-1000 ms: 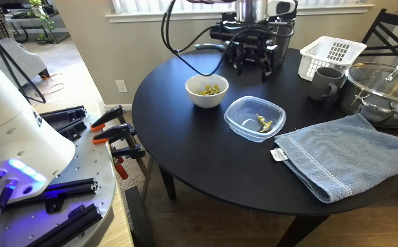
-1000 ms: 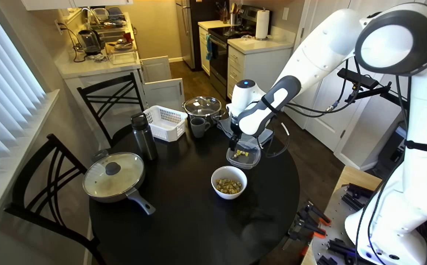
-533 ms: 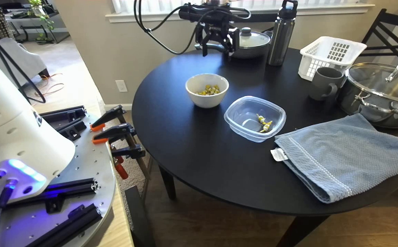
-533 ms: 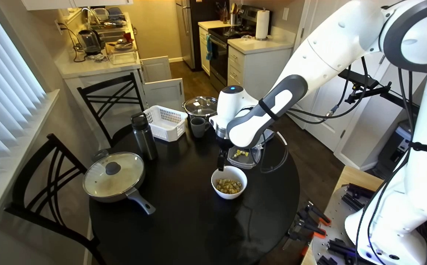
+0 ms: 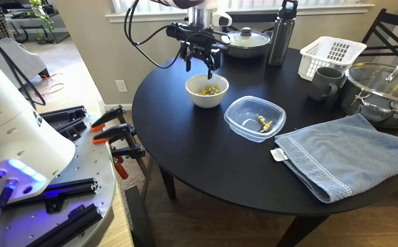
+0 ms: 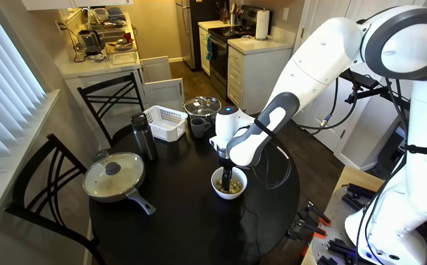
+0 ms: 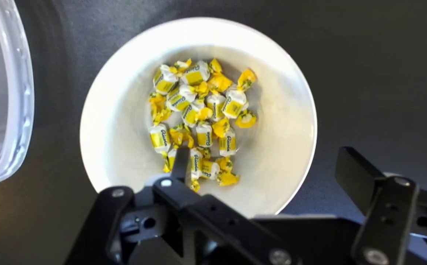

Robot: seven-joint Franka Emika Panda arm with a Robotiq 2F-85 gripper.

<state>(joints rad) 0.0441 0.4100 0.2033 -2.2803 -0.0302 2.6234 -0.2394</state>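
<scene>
The candies point(image 7: 204, 134) lie loosely grouped on the floor of the bowl point(image 7: 279, 117). Each is a small piece in a printed wrapper with twisted ends. Expected handling: light, with a hard core under a thin, smooth wrapper that may slip in a pinch. The core should bear a firm squeeze; the twists are likely to fold or tear. Recommended hold: across the wrapped body, not by a twist. A piece at the edge of the group should allow better clearance than one in the middle.

The bowl stands upright on the table point(image 5: 192, 144). In both exterior views the gripper point(image 5: 199, 72) hangs over the bowl, both fingers spread, with nothing between them. In the wrist view one finger overlaps the lower edge of the candies, while the other lies past the rim, so most candies sit to one side of the gap. Neither fingertip touches the rim.

The tub point(image 5: 243, 118) stands just beside the bowl and holds two more candies. The pan point(image 6: 112, 180) and bottle point(image 6: 145, 140) stand farther off.
</scene>
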